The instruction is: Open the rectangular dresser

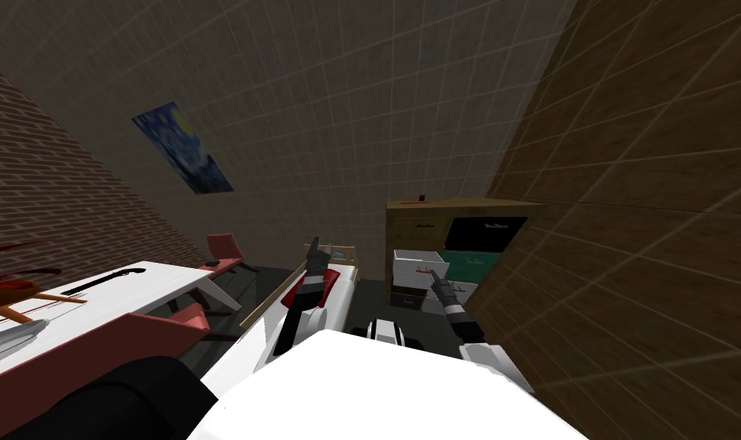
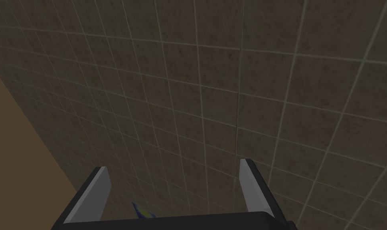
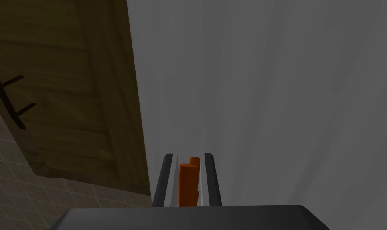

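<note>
Rectangular brown wooden dresser (image 1: 419, 229): my right gripper (image 3: 188, 156) is clamping the orange handle (image 3: 187, 183) of its white drawer (image 3: 268, 100), a straight pull back seeming next.

Right gripper (image 3: 188, 156), arm stretched forward, pinches an orange handle (image 3: 187, 183); left gripper (image 2: 174, 164) raised, fingers apart.

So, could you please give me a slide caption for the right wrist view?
Right gripper shut on the orange handle of a grey drawer.

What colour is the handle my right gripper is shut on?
Orange. The handle sits pinched in the right gripper, clearest in the right wrist view.
</note>
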